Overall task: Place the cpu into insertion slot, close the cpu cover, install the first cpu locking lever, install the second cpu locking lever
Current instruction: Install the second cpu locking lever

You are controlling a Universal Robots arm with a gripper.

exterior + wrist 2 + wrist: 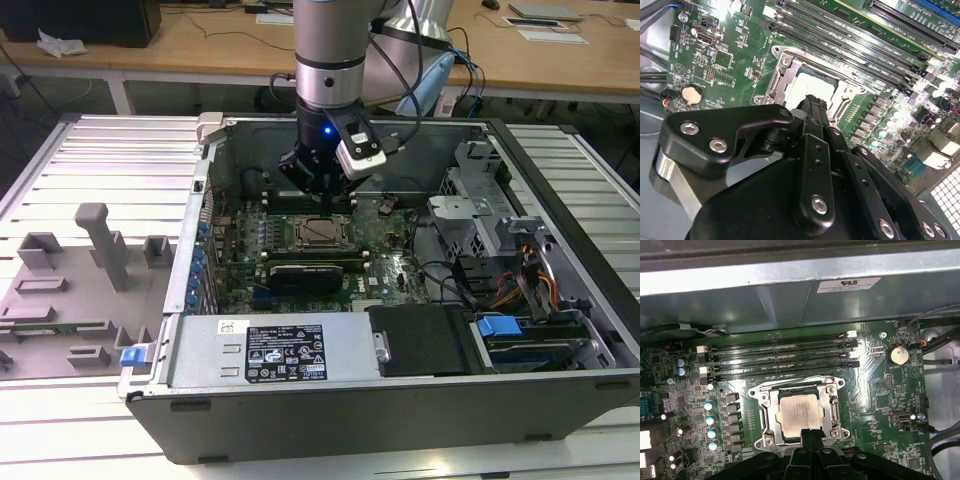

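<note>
1. While the arm stands inside the open computer case [560,330], its gripper [322,192] hangs low over the motherboard [385,262], just above the case-back edge of the insertion slot [318,233].
2. Gripper state: in the first wrist view the two fingertips [806,436] sit pressed together with nothing visible between them, and they overlap the socket's near edge. Whether they touch the metal cannot be told from these angles.
3. The cpu [798,411], its pale tan top face up, lies flat and square within the insertion slot [837,385].
4. The cpu cover [826,412] appears to lie down around the chip as a silvery frame, its window showing the chip top; this is a hedged reading, since the gripper body hides the frame's near side.
5. In the second wrist view the black gripper linkage covers only the near part of the socket, leaving most of the cpu [812,82] and frame visible.
6. Memory slots [780,357] run parallel just beyond the socket, toward the case wall.
7. A round coin battery [898,355] sits on the board well apart from the socket.
</note>
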